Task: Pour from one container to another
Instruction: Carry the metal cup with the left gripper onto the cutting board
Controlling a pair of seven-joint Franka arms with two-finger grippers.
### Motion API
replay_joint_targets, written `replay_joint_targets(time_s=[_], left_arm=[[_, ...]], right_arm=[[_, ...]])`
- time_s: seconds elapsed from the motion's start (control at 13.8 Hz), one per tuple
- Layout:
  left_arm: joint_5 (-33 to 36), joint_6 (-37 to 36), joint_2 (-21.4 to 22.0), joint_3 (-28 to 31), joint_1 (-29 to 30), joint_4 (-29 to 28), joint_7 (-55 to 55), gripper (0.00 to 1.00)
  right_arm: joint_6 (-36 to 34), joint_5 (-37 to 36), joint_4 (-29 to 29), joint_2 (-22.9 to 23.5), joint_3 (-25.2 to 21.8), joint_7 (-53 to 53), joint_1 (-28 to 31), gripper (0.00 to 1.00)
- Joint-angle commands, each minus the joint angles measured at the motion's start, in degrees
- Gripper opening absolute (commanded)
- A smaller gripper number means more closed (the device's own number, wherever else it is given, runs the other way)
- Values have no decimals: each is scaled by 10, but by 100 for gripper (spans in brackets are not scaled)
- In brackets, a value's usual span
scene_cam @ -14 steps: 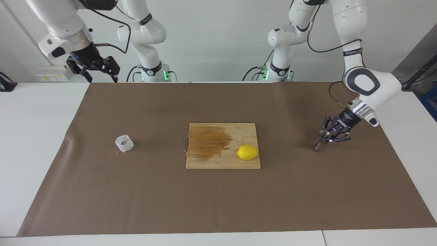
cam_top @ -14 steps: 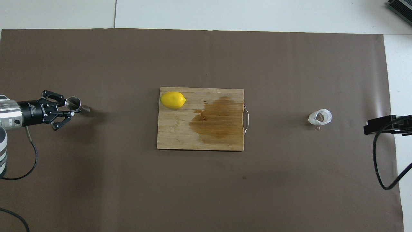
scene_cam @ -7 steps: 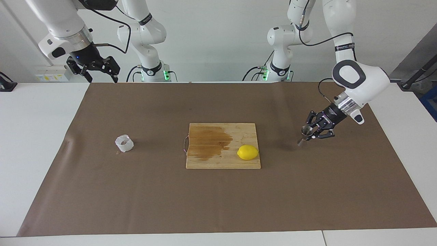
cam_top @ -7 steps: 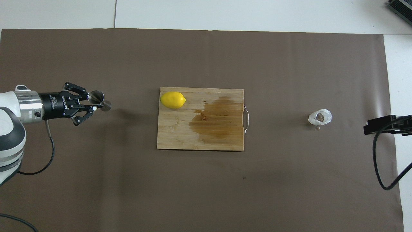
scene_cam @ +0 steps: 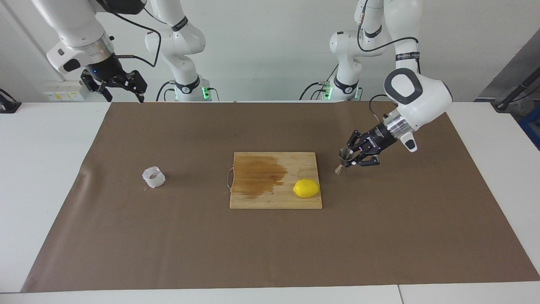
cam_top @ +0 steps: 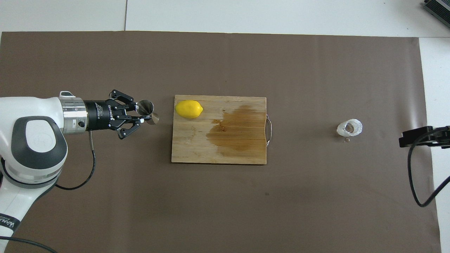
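Over the brown mat (scene_cam: 270,245), just beside the cutting board (scene_cam: 261,198) toward the left arm's end of the table, the left gripper (scene_cam: 353,159) hung with its fingers clamped on the steel jigger (scene_cam: 344,158), which was raised and tilted. On the board lay a lemon (scene_cam: 306,188) and a dark wet stain (cam_top: 235,131). Well apart, toward the right arm's end, the whitish cup (scene_cam: 153,177) stood on the mat. Above the mat's robot-side corner the right gripper (scene_cam: 124,95) waited, fingers apart.
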State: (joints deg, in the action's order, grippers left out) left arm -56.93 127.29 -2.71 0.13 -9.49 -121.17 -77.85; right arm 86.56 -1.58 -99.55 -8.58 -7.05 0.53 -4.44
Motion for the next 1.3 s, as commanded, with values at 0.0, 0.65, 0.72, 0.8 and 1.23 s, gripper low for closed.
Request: replay_joint_targets(time_s=[0.0, 0.65, 0.72, 0.8, 1.23], left_arm=[[-19, 37, 21, 9, -53, -7, -54, 3], [-84, 234, 17, 8, -213, -16, -157, 3], [-100, 255, 17, 8, -228, -21, -156, 3], [-116, 282, 16, 8, -242, -27, -157, 3], [-179, 376, 12, 8, -301, -55, -158, 0]], right_arm=[[9, -25, -24, -14, 1, -12, 1, 100], [140, 30, -86, -6, -2, -315, 80, 100], [148, 43, -87, 5, -2, -366, 90, 100], [156, 71, -87, 16, -2, -427, 103, 100], [186, 262, -86, 102, -3, -736, 182, 100]])
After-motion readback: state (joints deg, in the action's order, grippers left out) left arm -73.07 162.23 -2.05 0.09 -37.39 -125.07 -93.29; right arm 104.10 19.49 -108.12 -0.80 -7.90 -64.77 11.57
